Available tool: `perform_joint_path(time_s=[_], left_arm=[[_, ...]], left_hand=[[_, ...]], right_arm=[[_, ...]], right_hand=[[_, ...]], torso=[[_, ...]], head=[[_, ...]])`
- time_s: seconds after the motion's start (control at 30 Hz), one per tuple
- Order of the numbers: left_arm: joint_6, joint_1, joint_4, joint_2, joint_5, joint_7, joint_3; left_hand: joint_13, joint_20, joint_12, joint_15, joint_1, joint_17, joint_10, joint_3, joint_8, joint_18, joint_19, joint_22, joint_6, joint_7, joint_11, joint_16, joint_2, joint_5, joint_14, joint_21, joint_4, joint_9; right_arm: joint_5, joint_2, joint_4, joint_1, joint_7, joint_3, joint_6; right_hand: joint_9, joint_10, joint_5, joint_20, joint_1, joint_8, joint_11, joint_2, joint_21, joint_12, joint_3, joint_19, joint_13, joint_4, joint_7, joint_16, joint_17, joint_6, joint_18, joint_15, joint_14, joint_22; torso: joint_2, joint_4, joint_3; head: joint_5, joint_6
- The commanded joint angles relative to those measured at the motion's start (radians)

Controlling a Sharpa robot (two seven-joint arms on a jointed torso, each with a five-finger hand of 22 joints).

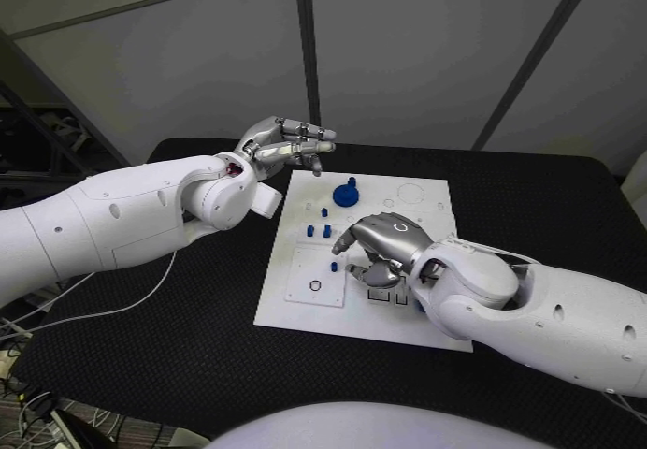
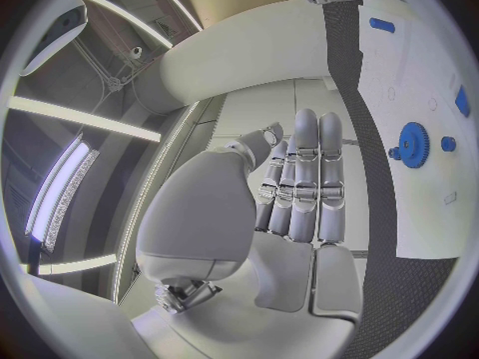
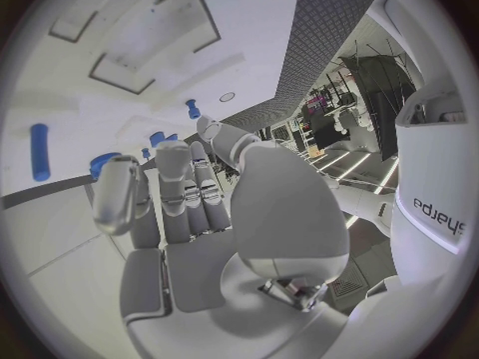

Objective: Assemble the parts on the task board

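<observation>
Fingers (image 1: 353, 236) of our right hand (image 1: 388, 245) curled, grip unclear | small blue parts (image 1: 318, 229) just beside them | left hand (image 1: 280, 142) empty, straight-fingered, farther off.

A black worktop (image 1: 162, 346) with a textured surface is seen beneath everything. A thin white cable (image 1: 115, 304) is trailed across its left side.
</observation>
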Motion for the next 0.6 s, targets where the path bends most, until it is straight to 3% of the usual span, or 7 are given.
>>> perform_joint_path(time_s=[0.03, 0.17, 0.27, 0.43, 0.6], left_arm=[[0.012, 0.001, 0.000, -0.001, 0.005, 0.003, 0.001], [0.014, 0.001, -0.002, -0.002, 0.005, 0.003, 0.000], [0.014, 0.001, -0.003, -0.002, 0.005, 0.004, -0.001], [0.013, 0.000, -0.004, -0.003, 0.005, 0.005, -0.001], [0.013, 0.000, -0.003, -0.002, 0.005, 0.006, -0.001]], left_hand=[[-0.001, -0.001, 0.002, 0.007, -0.003, -0.001, -0.006, -0.006, -0.006, -0.012, -0.005, -0.002, -0.004, 0.003, 0.000, -0.007, 0.010, -0.007, 0.003, -0.004, 0.002, -0.001], [-0.001, -0.001, 0.002, 0.007, -0.003, -0.001, -0.006, -0.006, -0.006, -0.012, -0.005, -0.002, -0.004, 0.003, 0.000, -0.008, 0.011, -0.006, 0.003, -0.005, 0.002, -0.002], [-0.001, -0.001, 0.002, 0.007, -0.003, -0.001, -0.006, -0.006, -0.006, -0.012, -0.005, -0.002, -0.004, 0.003, 0.000, -0.008, 0.011, -0.006, 0.003, -0.005, 0.002, -0.002], [-0.001, -0.001, 0.002, 0.007, -0.003, -0.001, -0.006, -0.006, -0.006, -0.012, -0.005, -0.002, -0.004, 0.003, 0.000, -0.008, 0.011, -0.006, 0.003, -0.005, 0.002, -0.002], [-0.001, -0.001, 0.002, 0.007, -0.003, -0.001, -0.006, -0.006, -0.006, -0.012, -0.005, -0.002, -0.004, 0.003, 0.000, -0.008, 0.011, -0.006, 0.003, -0.005, 0.002, -0.002]], right_arm=[[0.038, -0.038, 0.014, 0.004, -0.005, 0.024, -0.030], [0.058, -0.096, 0.010, 0.012, -0.026, 0.069, 0.006], [0.064, -0.126, -0.002, 0.026, -0.039, 0.087, 0.036], [0.064, -0.149, -0.021, 0.040, -0.056, 0.100, 0.088], [0.063, -0.147, -0.036, 0.044, -0.065, 0.104, 0.127]], right_hand=[[-0.002, 0.014, -0.006, -0.003, 0.006, 0.003, -0.002, -0.004, 0.002, 0.009, -0.004, 0.003, 0.002, 0.003, -0.004, 0.000, 0.003, 0.005, 0.013, -0.004, 0.000, 0.005], [-0.005, 0.023, -0.006, -0.004, 0.007, 0.003, -0.004, -0.008, 0.010, 0.013, -0.007, 0.009, 0.002, 0.004, -0.005, 0.007, 0.010, 0.007, 0.010, -0.005, 0.004, 0.013], [-0.007, 0.026, -0.006, -0.005, 0.003, 0.002, -0.004, -0.018, 0.019, 0.013, -0.014, 0.015, 0.001, 0.006, -0.005, 0.021, 0.026, 0.007, 0.008, -0.006, 0.010, 0.022], [-0.012, 0.017, -0.008, -0.006, -0.001, 0.000, -0.006, -0.033, 0.021, 0.008, -0.031, 0.017, -0.002, 0.012, -0.010, 0.031, 0.033, 0.003, 0.007, -0.006, 0.014, 0.024], [-0.016, 0.003, -0.008, -0.006, 0.002, 0.000, -0.007, -0.036, 0.015, 0.002, -0.043, 0.015, -0.004, 0.017, -0.015, 0.029, 0.028, -0.002, 0.008, -0.007, 0.013, 0.019]], torso=[[-0.002, -0.0016, -0.0016], [-0.002, -0.0049, -0.0016], [-0.001, -0.0046, -0.0015], [-0.001, -0.0036, -0.0013], [0.000, -0.0029, -0.0018]], head=[[-0.007, 0.006], [-0.017, 0.012], [-0.024, 0.018], [-0.031, 0.024], [-0.033, 0.025]])
